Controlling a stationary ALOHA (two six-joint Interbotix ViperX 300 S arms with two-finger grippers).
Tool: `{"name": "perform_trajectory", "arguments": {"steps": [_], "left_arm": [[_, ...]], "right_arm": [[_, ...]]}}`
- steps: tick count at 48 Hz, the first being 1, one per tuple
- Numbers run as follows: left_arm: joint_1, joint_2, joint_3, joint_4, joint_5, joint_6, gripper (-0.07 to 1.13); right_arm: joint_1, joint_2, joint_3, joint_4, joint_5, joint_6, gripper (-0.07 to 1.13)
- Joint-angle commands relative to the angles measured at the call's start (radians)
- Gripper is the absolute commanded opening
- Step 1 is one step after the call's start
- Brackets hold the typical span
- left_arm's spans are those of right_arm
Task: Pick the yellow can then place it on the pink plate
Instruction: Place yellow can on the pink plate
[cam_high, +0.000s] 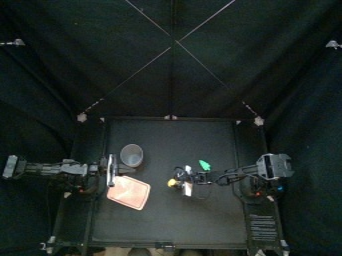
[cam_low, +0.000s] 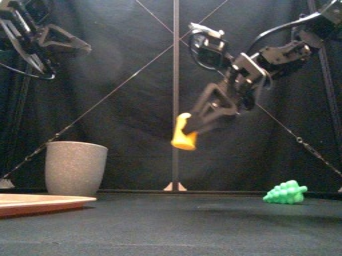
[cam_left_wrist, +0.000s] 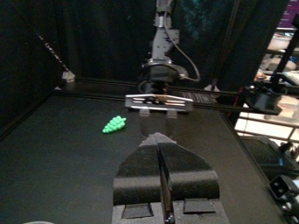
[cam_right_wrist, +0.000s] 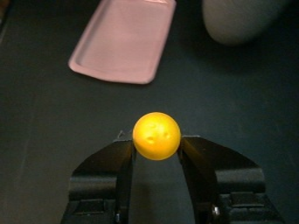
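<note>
The right hand (cam_low: 201, 116) clamps the yellow can (cam_low: 183, 133) between its jaws, in the air above the desk (cam_low: 201, 220), right of the pink plate (cam_high: 128, 193). The left hand (cam_left_wrist: 160, 147), jaws pressed together and empty, is raised high near the plate. A grey cup (cam_low: 76, 167) stands just behind it and a green toy (cam_low: 283, 192) lies well to its right.

Robot lab booth: black curtains (cam_high: 80, 70), small black table (cam_high: 167, 215).

Green toy (cam_left_wrist: 114, 124) beyond closed fingers (cam_left_wrist: 142, 175)
</note>
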Motion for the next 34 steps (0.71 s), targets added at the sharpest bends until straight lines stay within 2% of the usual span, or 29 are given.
{"name": "perform_trajectory", "arguments": {"steps": [1, 12, 22, 29, 34], "left_arm": [[0.037, -0.002, -0.038, 0.015, -0.012, 0.002, 0.01], [0.149, -0.009, -0.04, 0.02, -0.025, 0.002, 0.02], [0.229, -0.011, -0.035, 0.018, -0.023, 0.002, 0.02], [0.249, -0.012, -0.029, 0.017, -0.018, 0.002, 0.01], [0.249, -0.014, -0.023, 0.017, -0.017, 0.0, 0.01]], "right_arm": [[0.017, 0.061, -0.135, -0.043, 0.005, 0.002, 0.68], [0.044, 0.279, -0.426, -0.069, 0.081, -0.002, 0.68], [0.048, 0.462, -0.735, -0.084, 0.287, -0.006, 0.68], [0.048, 0.558, -0.923, -0.086, 0.43, -0.012, 0.67], [0.048, 0.621, -1.019, -0.097, 0.477, -0.012, 0.67]]}}
